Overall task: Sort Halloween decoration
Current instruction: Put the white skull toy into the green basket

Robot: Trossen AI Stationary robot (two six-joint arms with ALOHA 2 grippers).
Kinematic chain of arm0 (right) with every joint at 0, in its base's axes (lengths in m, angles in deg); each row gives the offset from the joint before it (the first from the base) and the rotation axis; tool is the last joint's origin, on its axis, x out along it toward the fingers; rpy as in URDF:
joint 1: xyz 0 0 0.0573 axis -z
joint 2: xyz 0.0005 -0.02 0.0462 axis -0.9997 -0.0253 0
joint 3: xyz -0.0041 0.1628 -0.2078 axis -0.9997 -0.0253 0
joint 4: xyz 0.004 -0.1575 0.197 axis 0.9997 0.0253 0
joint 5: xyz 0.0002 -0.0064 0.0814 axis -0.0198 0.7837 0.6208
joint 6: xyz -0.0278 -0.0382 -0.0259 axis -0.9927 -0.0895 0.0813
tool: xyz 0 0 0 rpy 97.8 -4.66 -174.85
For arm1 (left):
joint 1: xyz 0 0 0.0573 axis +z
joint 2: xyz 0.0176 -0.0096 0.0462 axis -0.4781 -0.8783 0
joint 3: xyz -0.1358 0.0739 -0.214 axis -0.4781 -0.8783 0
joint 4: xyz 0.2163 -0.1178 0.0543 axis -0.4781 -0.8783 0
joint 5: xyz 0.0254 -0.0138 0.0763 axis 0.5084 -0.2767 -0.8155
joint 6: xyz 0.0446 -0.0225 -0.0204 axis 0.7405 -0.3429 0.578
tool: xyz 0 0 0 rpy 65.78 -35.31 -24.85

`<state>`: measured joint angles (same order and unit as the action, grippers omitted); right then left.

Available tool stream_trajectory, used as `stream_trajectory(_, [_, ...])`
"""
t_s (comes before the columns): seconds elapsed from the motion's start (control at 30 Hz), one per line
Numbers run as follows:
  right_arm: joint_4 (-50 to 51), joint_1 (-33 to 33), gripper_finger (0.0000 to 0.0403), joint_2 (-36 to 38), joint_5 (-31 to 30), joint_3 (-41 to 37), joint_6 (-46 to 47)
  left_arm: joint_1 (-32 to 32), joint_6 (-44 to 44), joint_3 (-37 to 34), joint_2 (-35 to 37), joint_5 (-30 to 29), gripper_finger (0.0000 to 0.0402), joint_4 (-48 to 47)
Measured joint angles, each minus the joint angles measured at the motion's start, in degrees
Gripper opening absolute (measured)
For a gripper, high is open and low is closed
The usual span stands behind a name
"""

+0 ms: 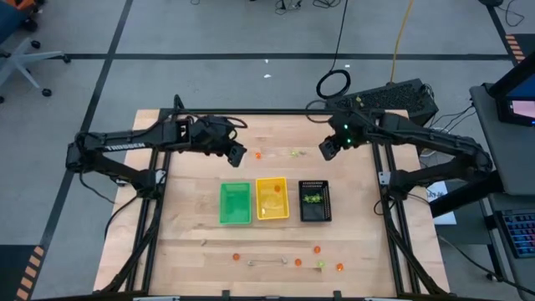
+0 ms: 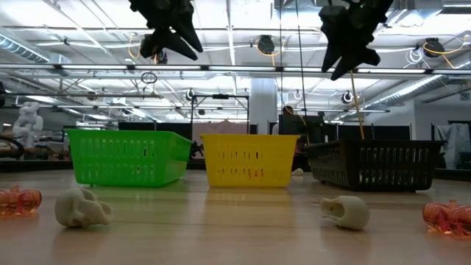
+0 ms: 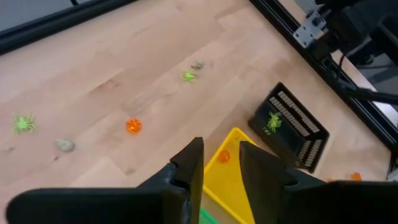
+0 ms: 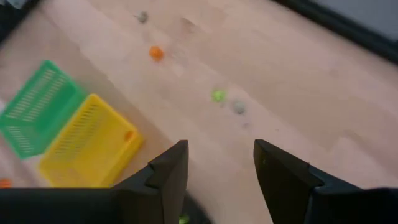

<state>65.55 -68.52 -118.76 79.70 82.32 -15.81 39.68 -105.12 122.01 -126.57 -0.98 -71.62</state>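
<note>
Wooden table, trinkets scattered; left pincer, right pincer both parted, empty

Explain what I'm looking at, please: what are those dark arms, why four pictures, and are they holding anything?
It is one robot with two arms at a wooden table. One picture looks straight down, one sits at tabletop height, and two come from cameras on the wrists. The left hand and the right hand hover above the far side, fingers apart, holding nothing. In the middle stand a green tray, a yellow tray and a black tray. Tiny Halloween trinkets lie scattered about, such as an orange trinket and a pale skull.
</note>
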Motion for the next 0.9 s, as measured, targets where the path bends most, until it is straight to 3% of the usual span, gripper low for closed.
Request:
stream_trajectory(0.23, [-1.7,10.1,0.0169,-5.9,3.4,0.0,-10.4,2.6,0.0,0.0,0.0,0.0,0.0171,0.0])
stream_trajectory(0.33, [-5.3,13.4,0.0176,-10.9,8.2,0.0,-15.6,2.8,-0.8,0.0,0.0,0.1,0.0189,0.3])
stream_trajectory(0.47, [-10.7,15.3,0.0190,-17.8,18.6,0.0,-24.6,2.7,-6.1,0.0,0.0,0.4,0.0195,0.2])
stream_trajectory(0.57, [-11.9,15.4,0.0198,-21.8,22.6,0.0,-30.9,1.9,-9.0,0.0,0.0,0.5,0.0196,0.2])
stream_trajectory(0.9, [-12.7,15.0,0.0200,-30.2,24.0,0.0,-52.3,-2.5,-14.0,0.0,0.0,-7.1,0.0196,0.1])
